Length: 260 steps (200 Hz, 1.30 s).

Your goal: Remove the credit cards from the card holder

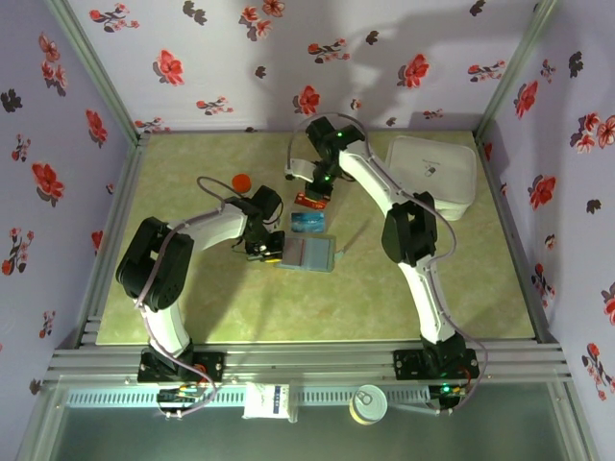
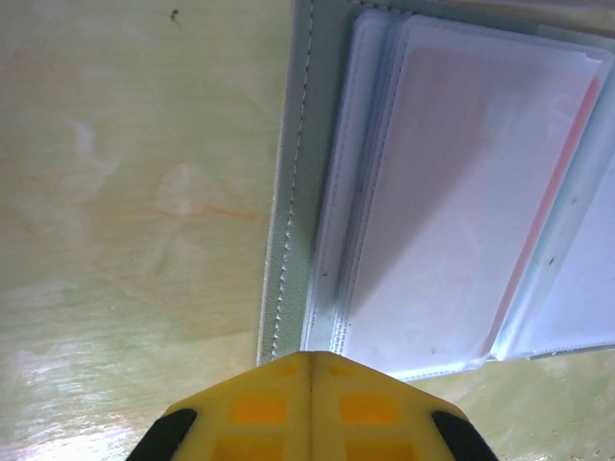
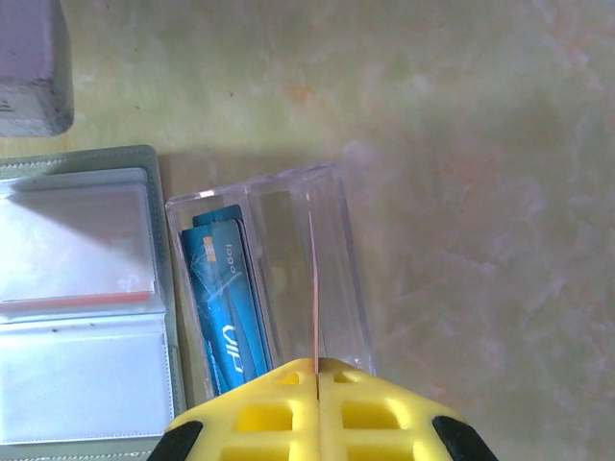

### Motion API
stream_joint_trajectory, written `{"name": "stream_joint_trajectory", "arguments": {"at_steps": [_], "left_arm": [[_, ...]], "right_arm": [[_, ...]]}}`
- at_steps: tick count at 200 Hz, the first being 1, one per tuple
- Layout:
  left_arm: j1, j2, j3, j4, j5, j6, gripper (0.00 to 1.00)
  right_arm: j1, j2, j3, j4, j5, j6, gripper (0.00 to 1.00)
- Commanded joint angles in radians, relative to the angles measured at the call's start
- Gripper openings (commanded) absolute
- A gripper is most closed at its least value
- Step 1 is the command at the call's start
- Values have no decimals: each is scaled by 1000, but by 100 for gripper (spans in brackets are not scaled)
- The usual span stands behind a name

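Note:
The card holder (image 1: 306, 254) lies open on the table, its pale panels and clear sleeves (image 2: 452, 192) facing up. A red card edge (image 2: 553, 211) shows inside one sleeve. My left gripper (image 2: 309, 357) is shut, with its tips at the holder's stitched corner (image 2: 286, 240) and nothing between them. Blue credit cards (image 3: 223, 307) lie in a clear plastic tray (image 3: 288, 197) beside the holder (image 3: 82, 307). My right gripper (image 3: 315, 363) hangs over that tray, shut on one thin credit card (image 3: 312, 279) seen edge-on; from above this card (image 1: 309, 201) looks red.
A big white rounded box (image 1: 432, 173) stands at the back right. A small red round object (image 1: 241, 181) lies at the back left. Flowered walls close in three sides.

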Motion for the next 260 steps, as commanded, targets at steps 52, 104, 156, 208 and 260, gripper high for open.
{"name": "stream_joint_trajectory", "arguments": {"at_steps": [52,104,156,208,260], "left_arm": [[9,-21,17,-37,13,5,3],[8,-24,14,-37,14,3,3],[8,-25,13,-39,13,3,3],[9,-23,13,-35,13,2,3],[9,-16,10,-24,17,1,3]], "right_arm": [[-32,12,28,-12,52,72,0],[-33,11,24,-39,30,37,0],[-25,24,17,-48,10,18,17],[-28,-48,-80,115,100,93,24],[-26,-86,-133,156,105,155,21]]}}
